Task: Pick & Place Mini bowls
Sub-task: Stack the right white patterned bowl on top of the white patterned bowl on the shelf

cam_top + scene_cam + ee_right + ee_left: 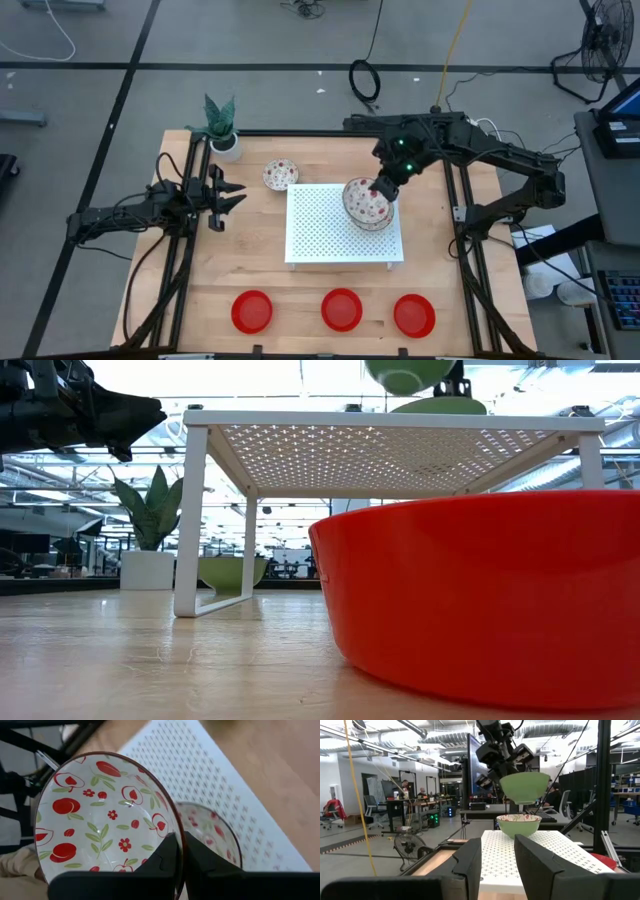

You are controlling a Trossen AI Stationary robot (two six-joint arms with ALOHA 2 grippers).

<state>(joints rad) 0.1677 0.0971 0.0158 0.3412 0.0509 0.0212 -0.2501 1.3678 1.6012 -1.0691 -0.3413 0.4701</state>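
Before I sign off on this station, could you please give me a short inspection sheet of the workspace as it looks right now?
Surface: wooden table, with a white perforated board standing on legs at mid-table.
Job's things: three red bowls in a row along the near edge; one patterned bowl on the table beside the board; one patterned bowl on the board; a third held bowl raised above it.
Clutter: potted plant at the far left corner.
Tools: right tool shut on the held bowl's rim; left tool at the table's left edge, holding nothing.
Cables: coiled black cable and yellow cable on the floor.
Surroundings: floor fan; people at desks far behind.
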